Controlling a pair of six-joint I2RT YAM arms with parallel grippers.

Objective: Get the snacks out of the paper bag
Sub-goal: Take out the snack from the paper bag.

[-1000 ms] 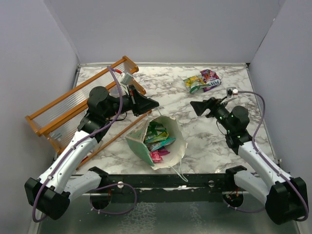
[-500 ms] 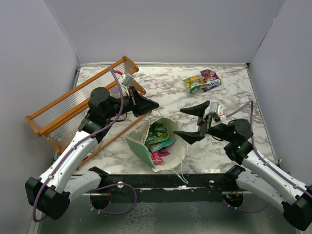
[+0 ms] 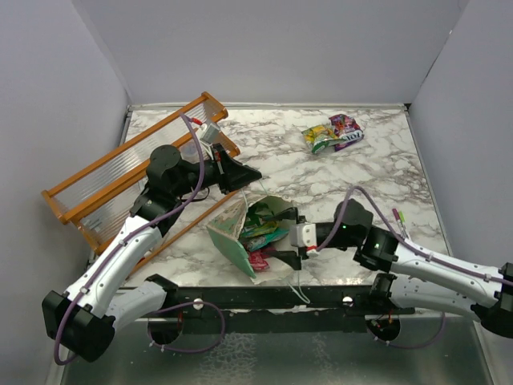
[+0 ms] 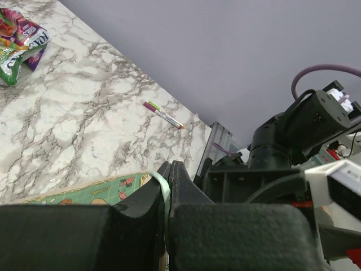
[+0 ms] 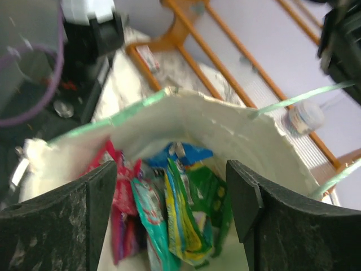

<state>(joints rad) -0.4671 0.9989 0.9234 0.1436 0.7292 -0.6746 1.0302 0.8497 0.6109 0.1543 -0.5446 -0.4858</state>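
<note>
Pinching the paper bag [image 3: 231, 242] handle, left gripper [image 3: 256, 172] holds it agape — right gripper [image 3: 284, 236], spread, faces snacks [image 3: 259, 220]; orange rack [image 3: 120, 172] behind.

We see left gripper [image 4: 169, 169] shut tight, thin mint-green handle of paper bag [image 4: 163, 191] pinched between jaws. Printed green bag panel runs left from there, low in view. Beyond it, marble table [image 4: 73, 124]. Snacks [image 4: 17, 42] at upper-left corner, green and purple packets touching. Pen [image 4: 163, 114] near table's far edge, well apart from snacks. Black right arm [image 4: 299, 130] with purple cable [image 4: 321, 70] fills right side.
</note>
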